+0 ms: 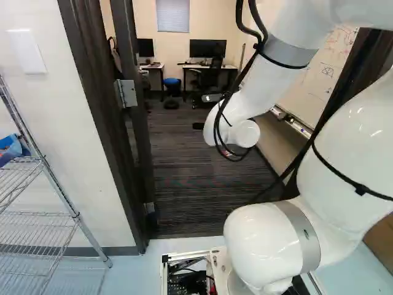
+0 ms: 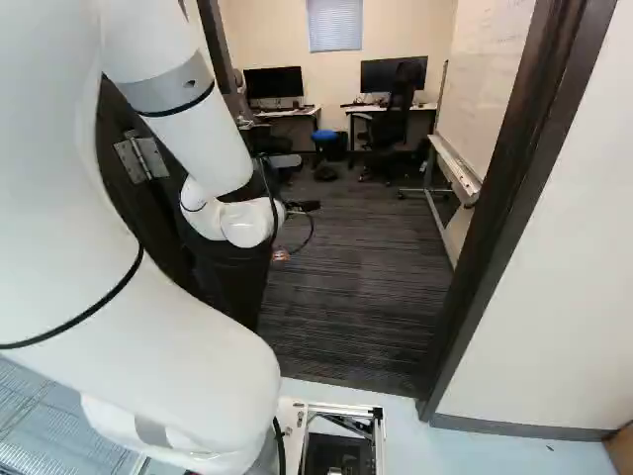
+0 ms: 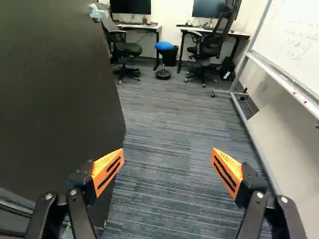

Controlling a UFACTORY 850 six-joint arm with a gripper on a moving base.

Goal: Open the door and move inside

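Note:
The dark door (image 3: 55, 84) stands swung inward, its free edge beside one finger of my gripper, with a metal fitting (image 3: 95, 12) near that edge. In the left base view the door (image 1: 140, 123) is seen nearly edge-on by its hinge (image 1: 126, 93). My gripper (image 2: 304, 206) is mostly hidden by the wrist in the right base view, inside the doorway. Seen from the wrist, the gripper (image 3: 167, 167) is open, its orange pads wide apart, nothing between them. Whether the near finger touches the door I cannot tell.
The dark door frame (image 2: 495, 208) rises right of the opening. Ahead lie striped carpet (image 3: 164, 129), desks (image 3: 214, 31), office chairs (image 3: 204, 47) and a blue-topped stool (image 3: 164, 46). A wheeled whiteboard (image 3: 289, 45) lines one side. A wire rack (image 1: 43, 215) stands outside, left of the doorway.

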